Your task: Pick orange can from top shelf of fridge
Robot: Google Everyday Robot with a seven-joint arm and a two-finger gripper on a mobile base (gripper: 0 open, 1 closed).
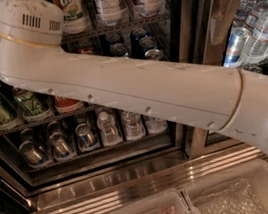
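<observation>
Camera view, white arm (pixel 136 91) crossing fridge (pixel 135 179) front, gripper out of frame top-left, its state untellable.

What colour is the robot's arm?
The arm is white, camera view; its tool is out of view, upper left.

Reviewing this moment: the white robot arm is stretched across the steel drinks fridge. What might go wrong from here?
1. The gripper is out of frame, beyond the round white joint at upper left, and no orange can shows; a misaligned grasp would go unseen.
2. The long white forearm crosses in front of the green-labelled cans on the grey wire rack; a sideways swing might topple them.
</observation>
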